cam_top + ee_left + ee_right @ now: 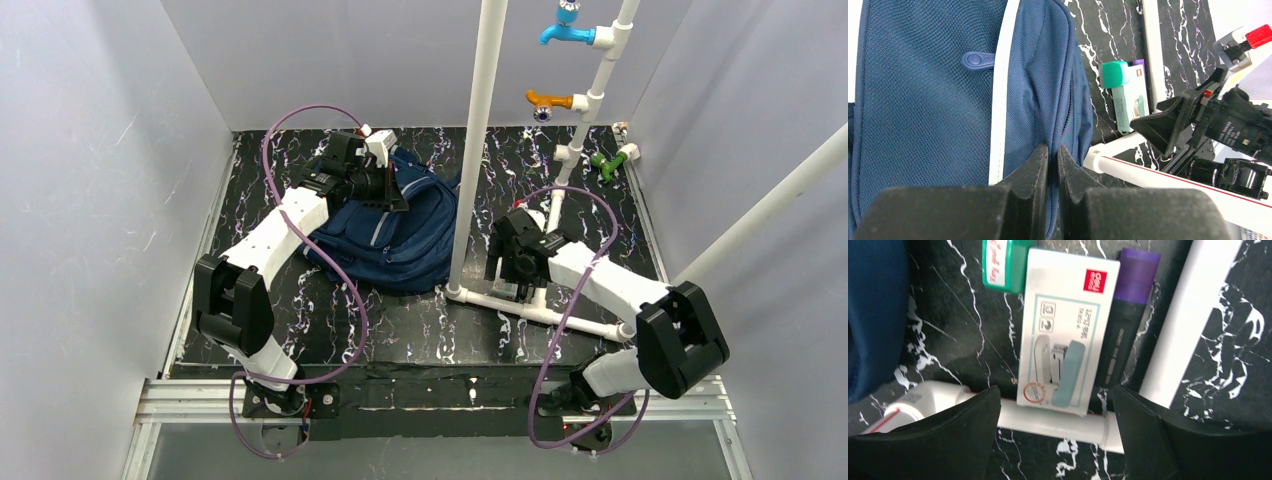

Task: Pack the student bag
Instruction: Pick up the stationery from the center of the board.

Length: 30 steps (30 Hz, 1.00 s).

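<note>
The student bag point(400, 245) is lying on the left half of the black marbled desk point(400, 335), toward the back edge, with its right side reaching almost to the upright white pipe point(470, 180). The left end effector point(1053, 156) is sitting at the bag's back end. It is clenched, its two fingers pinching a fold of navy fabric beside the zipper line, just right of the bag's pale grey stripe point(998, 125). Right of the upright pipe, three small things are lying close together on the desk. A green-capped tube point(1005, 265) is touching the upper left corner of a white stapler box point(1065, 335), and a purple-capped marker point(1128, 315) is running along the box's right side. The box's near edge is overlapping a horizontal white pipe point(1058, 424), and a second white pipe point(1188, 325) is lying just right of the marker. The right end effector point(1055, 392) is hanging over the box, released, with its fingers spread wide, one on either side of the carton and not touching it. Toward the desk's back right corner, a slanted pipe is carrying a blue tap point(565, 30) and an orange tap point(548, 100), and a green tap point(605, 163) is sitting apart from it, to the right.
</note>
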Motion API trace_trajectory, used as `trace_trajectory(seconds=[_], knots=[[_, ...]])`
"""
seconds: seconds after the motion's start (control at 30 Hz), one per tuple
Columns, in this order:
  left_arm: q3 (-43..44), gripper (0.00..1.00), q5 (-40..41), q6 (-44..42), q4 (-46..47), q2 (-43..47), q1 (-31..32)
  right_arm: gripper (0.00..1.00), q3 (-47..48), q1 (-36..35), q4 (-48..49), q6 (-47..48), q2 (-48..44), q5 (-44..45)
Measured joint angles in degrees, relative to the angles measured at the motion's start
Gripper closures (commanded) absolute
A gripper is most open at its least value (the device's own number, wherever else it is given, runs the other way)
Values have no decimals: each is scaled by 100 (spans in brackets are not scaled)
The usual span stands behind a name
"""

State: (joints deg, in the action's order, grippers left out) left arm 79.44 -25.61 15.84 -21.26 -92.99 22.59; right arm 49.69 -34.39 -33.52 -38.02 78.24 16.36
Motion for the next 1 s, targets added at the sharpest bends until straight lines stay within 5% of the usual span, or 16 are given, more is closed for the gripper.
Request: trace_trajectory(seconds=[0.57, 1.0], knots=[[0, 100, 4, 52, 4, 2, 0, 25, -262, -531, 485, -341, 570, 955], [0, 100, 42, 28, -20, 24, 0, 71, -442, -599, 625, -313, 240, 1364]])
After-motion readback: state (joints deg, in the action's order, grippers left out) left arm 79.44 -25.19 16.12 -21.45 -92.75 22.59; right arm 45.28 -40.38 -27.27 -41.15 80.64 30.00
